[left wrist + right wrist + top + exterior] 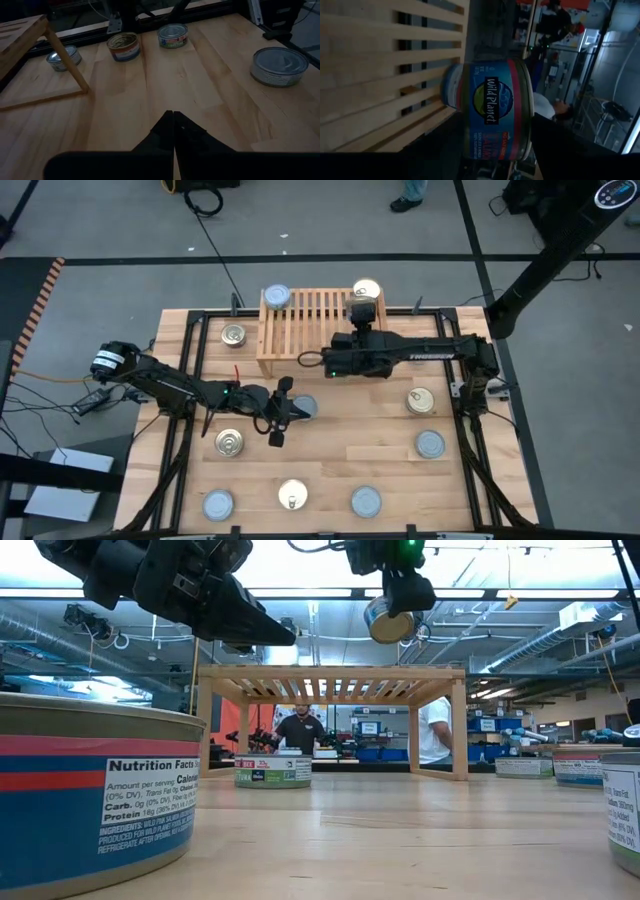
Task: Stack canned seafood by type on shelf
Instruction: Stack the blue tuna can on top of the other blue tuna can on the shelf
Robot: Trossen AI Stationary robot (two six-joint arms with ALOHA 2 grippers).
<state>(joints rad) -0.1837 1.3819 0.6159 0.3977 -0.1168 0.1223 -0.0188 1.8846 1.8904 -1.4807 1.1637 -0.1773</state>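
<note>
The shelf [300, 330], a slatted wooden stand, is at the table's far middle, and a silvery tin [276, 296] stands on its far left corner. My right gripper [365, 302] is shut on a golden-lidded tin [367, 288], held above the shelf's far right corner [440, 672]. My left gripper [292, 408] hovers shut and empty over the middle of the table, beside a silvery tin [307, 406]. Several more tins of canned seafood stand about on the planks, such as a golden one [230, 442] and a silvery one [430, 444]. My right gripper holds the tin [492, 107] with its blue and red label wall facing the wrist camera. The fingers show on either side of the tin, pressing its lid and its base. In the low view the gripper [400, 598] comes at it from above. The tin [388, 622] hangs tilted, clear of the shelf.
Tins stand along the near edge [293, 495], at the right [421, 401] and at the far left [234, 334]. A large tin [90, 800] stands close to the low camera. Black frame bars run along the table's sides [470, 430]. People [303, 730] stand in the room behind.
</note>
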